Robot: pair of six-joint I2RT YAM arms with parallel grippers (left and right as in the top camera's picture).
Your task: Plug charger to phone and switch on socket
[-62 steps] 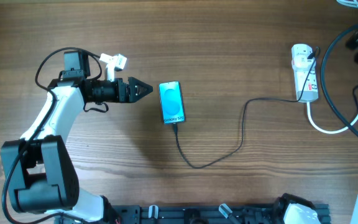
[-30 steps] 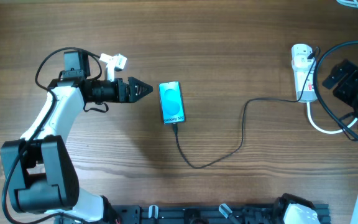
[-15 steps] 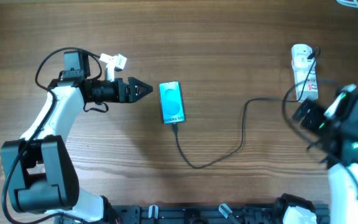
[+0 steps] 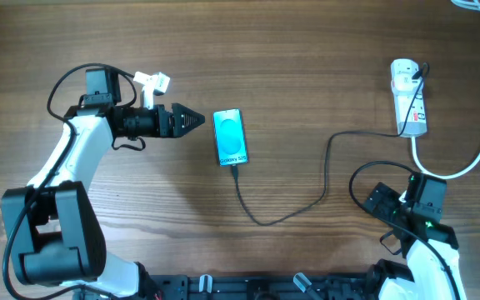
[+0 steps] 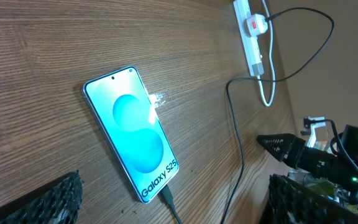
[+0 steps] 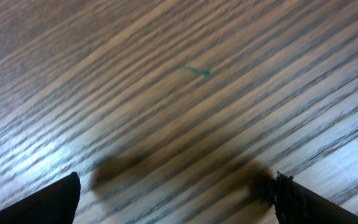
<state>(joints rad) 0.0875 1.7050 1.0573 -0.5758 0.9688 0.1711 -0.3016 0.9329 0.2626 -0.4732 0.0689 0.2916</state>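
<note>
The phone [image 4: 230, 137] lies flat at mid-table with its teal screen lit; it also shows in the left wrist view [image 5: 132, 140]. The charger [image 4: 323, 179], a thin black cable, has its connector [image 5: 166, 200] in the phone's lower end and curves right to the white socket [image 4: 408, 100], also in the left wrist view [image 5: 253, 34]. My left gripper [image 4: 192, 120] is open and empty just left of the phone, fingers wide apart [image 5: 174, 186]. My right gripper [image 4: 379, 200] is open and empty [image 6: 176, 186], low over bare wood at the front right, well below the socket.
A thick white lead [image 4: 465, 158] loops from the socket toward the right table edge. A white plug [image 4: 402, 73] sits in the socket's far end. A black rail [image 4: 257, 287] runs along the front edge. The right wrist view is motion-blurred.
My right arm has swung from beside the socket at the right edge down to the front right of the table. The left arm, phone and cable have not moved.
</note>
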